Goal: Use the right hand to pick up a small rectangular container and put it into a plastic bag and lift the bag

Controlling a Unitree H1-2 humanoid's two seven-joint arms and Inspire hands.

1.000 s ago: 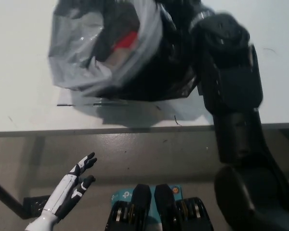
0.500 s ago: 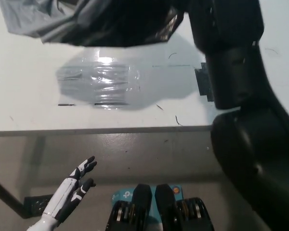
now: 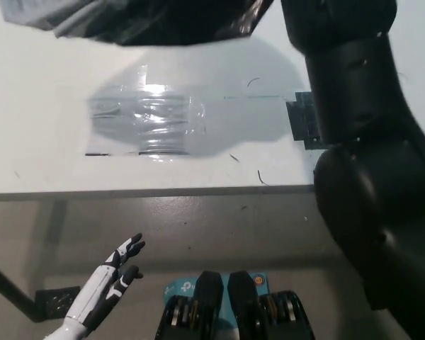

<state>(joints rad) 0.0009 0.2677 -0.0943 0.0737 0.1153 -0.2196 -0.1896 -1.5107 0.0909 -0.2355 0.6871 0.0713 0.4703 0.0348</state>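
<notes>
Bag (image 3: 163, 18): we see it hanging clear of the counter (image 3: 42, 142), cut off by the top edge, one count.
Change: a second ago it hung bulging just over the counter with something red and pale inside; it has since risen almost out of frame, leaving only its shadow below.
Meaning: we judge the lift to be largely done; what remains is holding it steady.
Container: not visible now; we take it to be inside the bag, though the dark plastic hides it, so count unconfirmed.
Right arm (image 3: 354, 142): black, one, rising from the lower right toward the bag.
Right hand: out of frame above, so we cannot tell how it grips.
Left hand (image 3: 113, 276): white, one, resting low at the lower left, below the counter edge, fingers spread, holding nothing.
Dark block (image 3: 303, 120): one small dark object on the counter just beside the right arm; identity unclear.
</notes>
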